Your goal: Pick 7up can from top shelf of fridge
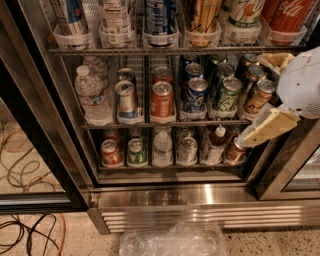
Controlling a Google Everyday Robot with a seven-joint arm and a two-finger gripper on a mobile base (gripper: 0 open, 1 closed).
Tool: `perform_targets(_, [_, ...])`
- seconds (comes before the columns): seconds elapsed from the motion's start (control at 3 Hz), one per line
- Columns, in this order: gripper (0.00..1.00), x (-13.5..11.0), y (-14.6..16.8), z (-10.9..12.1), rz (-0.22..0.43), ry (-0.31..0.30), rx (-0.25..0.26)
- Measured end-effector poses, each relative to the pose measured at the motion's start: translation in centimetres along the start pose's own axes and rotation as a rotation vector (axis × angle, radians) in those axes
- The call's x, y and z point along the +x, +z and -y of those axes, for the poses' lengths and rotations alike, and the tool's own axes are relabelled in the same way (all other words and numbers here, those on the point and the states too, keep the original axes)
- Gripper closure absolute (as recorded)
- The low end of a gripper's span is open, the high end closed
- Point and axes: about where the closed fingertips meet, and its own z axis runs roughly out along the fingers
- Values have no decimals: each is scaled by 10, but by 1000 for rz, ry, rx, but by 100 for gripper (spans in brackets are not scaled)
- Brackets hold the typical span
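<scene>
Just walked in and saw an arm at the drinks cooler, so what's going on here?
The robot's cream two-finger gripper hangs open and empty at the right of the stainless-steel drinks fridge, level with the middle rack. The white 7up can with green lettering stands untouched in a clear holder on the top wire shelf, above the gripper, beside a red Coca-Cola can.

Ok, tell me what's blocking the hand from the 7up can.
Nothing visible. The hand hangs open at right, below the top shelf; the 7up can sits up-left of it in a clear holder.
</scene>
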Motion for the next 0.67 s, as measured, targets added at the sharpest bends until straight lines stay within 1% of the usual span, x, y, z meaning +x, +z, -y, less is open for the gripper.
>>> perform_targets(0.33, [0,-15,-3,16,51,-25,67])
perform_targets(0.67, [0,-15,-3,16,51,-24,67])
